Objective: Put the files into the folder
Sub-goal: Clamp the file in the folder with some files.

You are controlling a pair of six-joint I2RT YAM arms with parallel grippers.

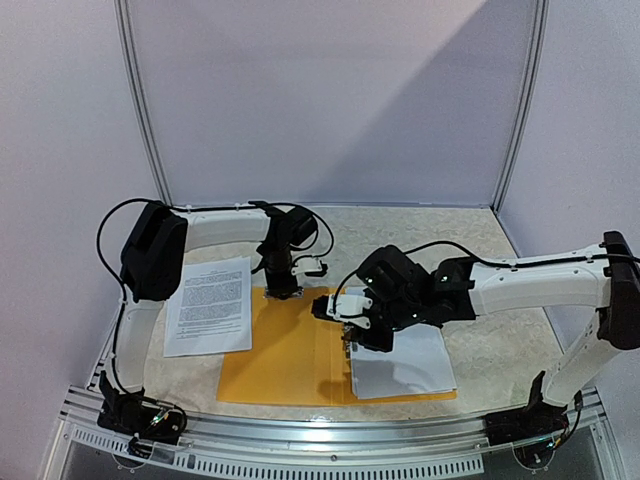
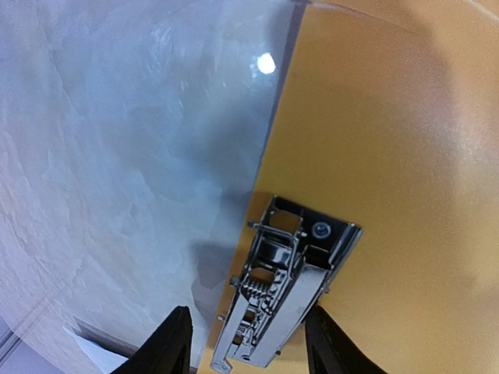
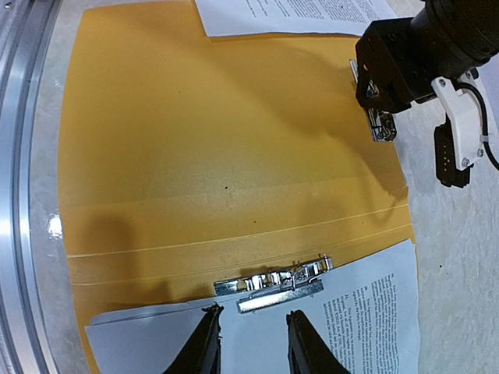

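The folder lies open on the worktop; the left end effector stands at its far left edge, jaws apart astride a clip, a gap showing on one side, so nothing is clamped; probably it pins that half flat. The right end effector hovers by a second clip near the spine, jaws somewhat apart, empty; that clip sits on sheets lying in the right half. More files wait at the left, overlapping the folder's edge.

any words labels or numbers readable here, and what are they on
Nothing is legible enough to quote.
Printed lines on the loose sheet left of the folder: too small to read.
Printed lines on the right sheet lying on the folder: blurred.
No other markings seen.
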